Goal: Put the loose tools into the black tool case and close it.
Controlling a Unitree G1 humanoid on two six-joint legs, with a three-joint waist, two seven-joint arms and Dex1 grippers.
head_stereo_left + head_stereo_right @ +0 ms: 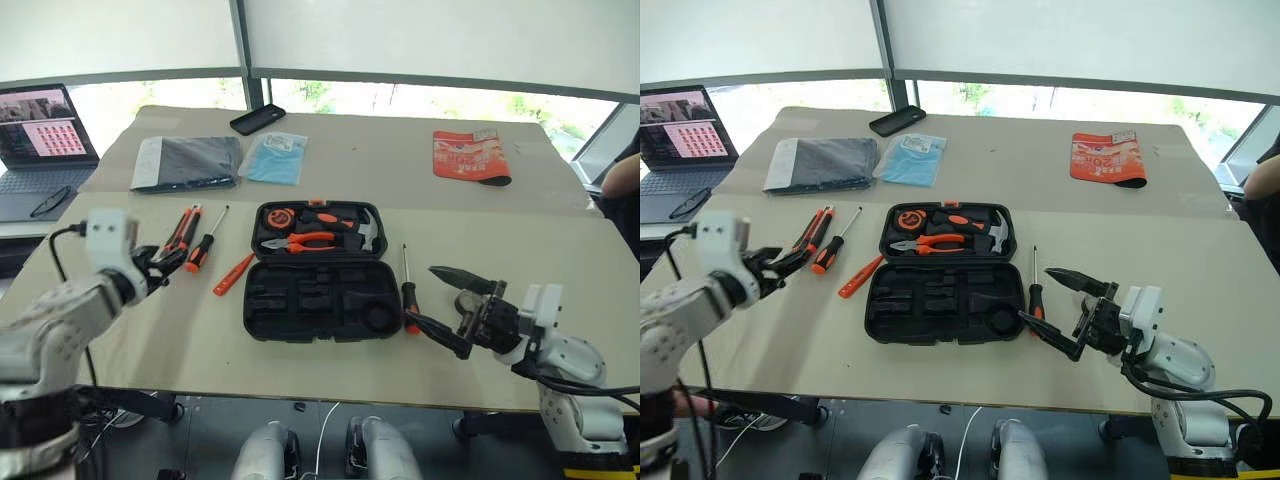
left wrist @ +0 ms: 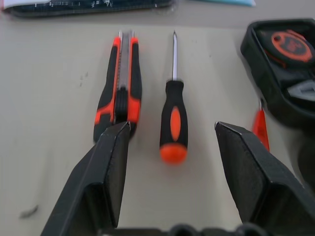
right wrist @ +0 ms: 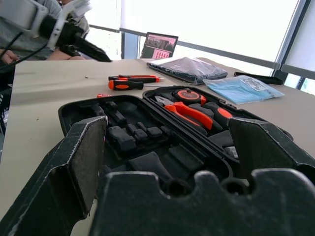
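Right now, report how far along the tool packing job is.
Nothing packed yet. The black tool case lies open, its front recesses empty. The utility knife, two screwdrivers left of the case and one right of it lie loose on the table. The left hand, open, lines up on the knife-side screwdriver; the right hand is open and empty. All loading and closing remain.

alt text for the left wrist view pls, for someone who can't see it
The left gripper, fingers apart, points across a beige table at an orange-and-black screwdriver lying between its fingertips' line of sight. An orange-and-black utility knife lies beside the screwdriver, and a corner of the open black tool case shows at the edge.
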